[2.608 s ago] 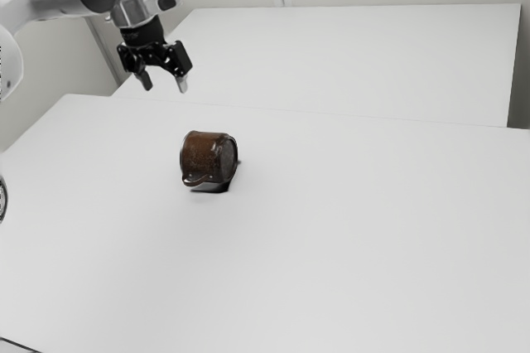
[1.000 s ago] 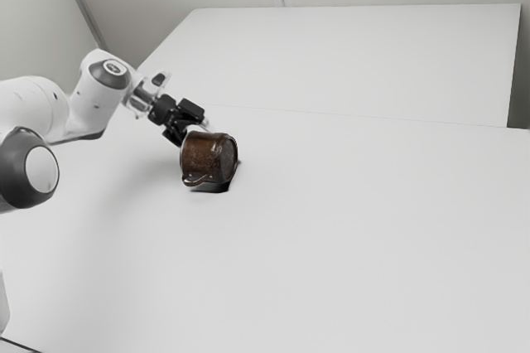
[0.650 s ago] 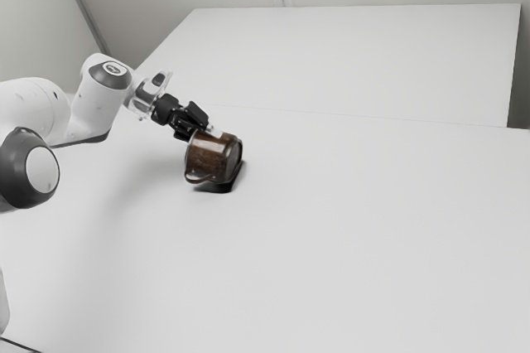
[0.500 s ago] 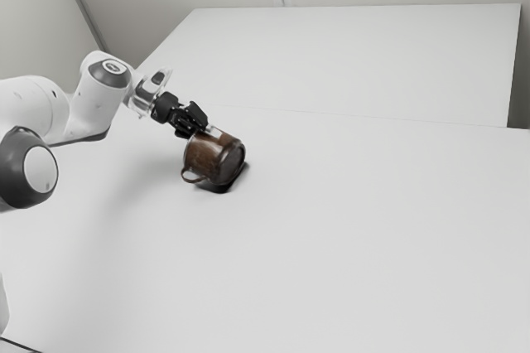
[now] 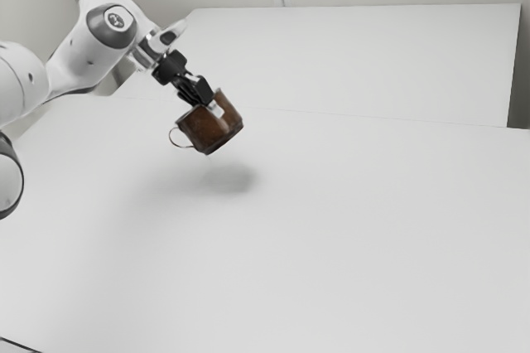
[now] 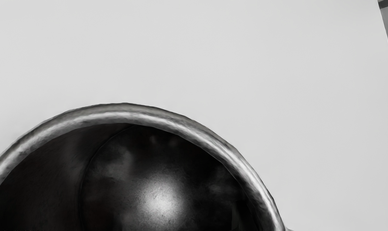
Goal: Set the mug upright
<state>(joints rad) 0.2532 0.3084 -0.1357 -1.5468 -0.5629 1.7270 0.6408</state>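
Mug (image 5: 210,128) just lifted off table (image 5: 356,237), swung nearer upright but still tilted, my claw (image 5: 213,108) gripping it, needs levelling

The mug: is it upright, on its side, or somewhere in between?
In between: the mug hangs tilted from the pincer, its base facing down and toward the exterior view's right.
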